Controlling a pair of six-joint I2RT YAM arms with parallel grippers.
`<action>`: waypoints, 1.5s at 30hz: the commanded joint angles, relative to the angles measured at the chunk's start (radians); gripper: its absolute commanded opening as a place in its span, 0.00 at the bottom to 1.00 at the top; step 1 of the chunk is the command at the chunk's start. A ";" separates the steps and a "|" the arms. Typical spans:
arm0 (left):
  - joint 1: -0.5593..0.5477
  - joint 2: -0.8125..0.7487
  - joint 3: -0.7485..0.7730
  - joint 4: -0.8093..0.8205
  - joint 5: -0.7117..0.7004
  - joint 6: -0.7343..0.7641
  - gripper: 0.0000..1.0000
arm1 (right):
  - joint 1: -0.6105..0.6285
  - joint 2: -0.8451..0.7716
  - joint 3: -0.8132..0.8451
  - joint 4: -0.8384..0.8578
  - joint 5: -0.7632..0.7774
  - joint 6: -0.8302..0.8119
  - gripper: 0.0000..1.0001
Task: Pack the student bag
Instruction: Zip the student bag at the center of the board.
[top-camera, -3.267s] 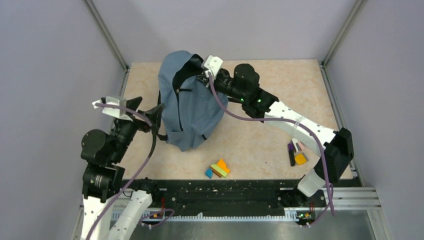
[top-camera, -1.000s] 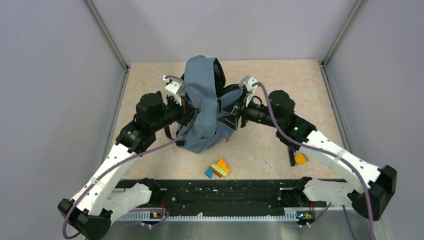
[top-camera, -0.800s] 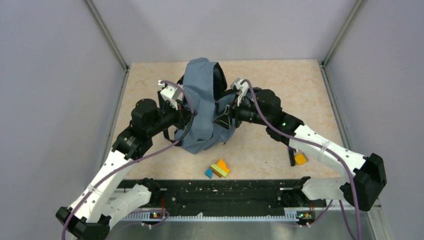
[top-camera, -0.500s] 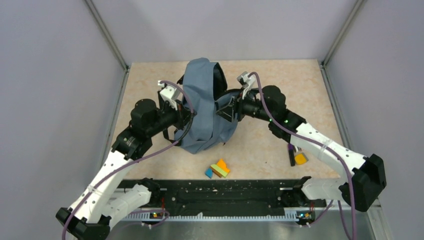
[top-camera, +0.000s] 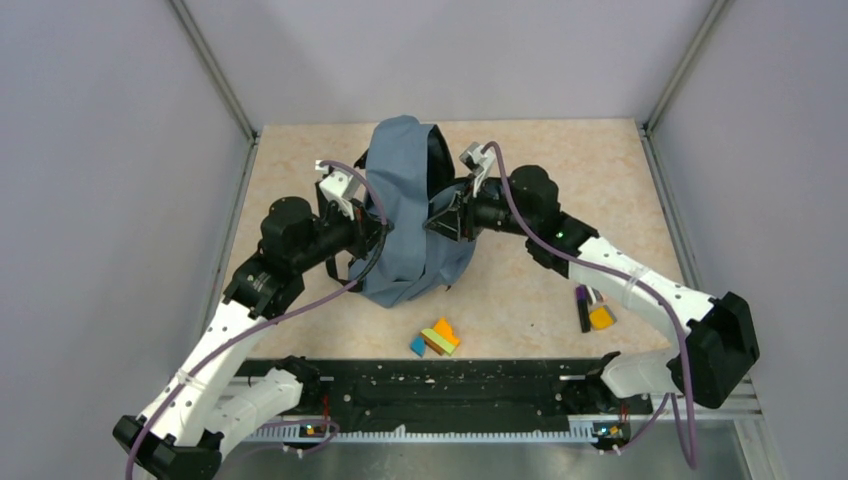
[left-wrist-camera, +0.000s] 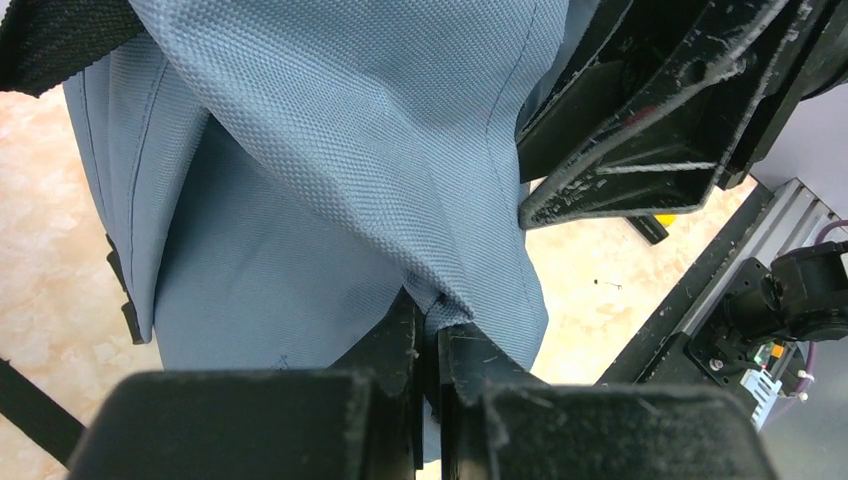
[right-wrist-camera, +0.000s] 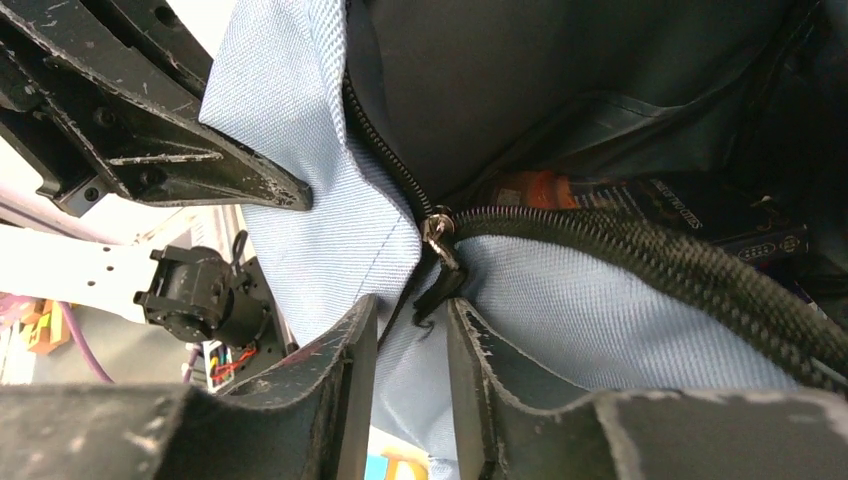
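Note:
The slate-blue student bag (top-camera: 405, 210) stands upright mid-table, its top opening facing back. My left gripper (top-camera: 378, 232) is shut on a fold of its fabric (left-wrist-camera: 330, 180) from the left; the pinched cloth shows in the left wrist view (left-wrist-camera: 428, 318). My right gripper (top-camera: 437, 222) comes in from the right at the zipper. In the right wrist view its jaws (right-wrist-camera: 410, 305) stand narrowly apart, with the metal zipper pull (right-wrist-camera: 437, 228) and its black tab (right-wrist-camera: 435, 290) at the tips. Books (right-wrist-camera: 640, 195) lie inside against the dark lining.
Small coloured blocks (top-camera: 436, 338) lie in front of the bag. An orange and a purple piece (top-camera: 594, 312) lie near the right arm. Grey walls close in the table on three sides. A black rail (top-camera: 440, 385) runs along the near edge.
My right gripper has shifted down to the bag's zipper and its jaws have opened slightly round the pull. The left gripper has moved right and down and shut on the fabric.

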 joint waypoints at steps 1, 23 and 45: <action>0.009 0.000 -0.002 0.072 0.012 0.010 0.00 | -0.003 0.019 0.068 0.065 -0.017 -0.030 0.25; 0.050 0.005 -0.002 0.052 -0.102 0.014 0.00 | -0.001 -0.069 0.010 0.175 0.034 -0.154 0.00; 0.086 0.022 0.013 0.035 -0.033 0.027 0.00 | 0.158 -0.198 -0.160 0.174 0.329 -0.714 0.63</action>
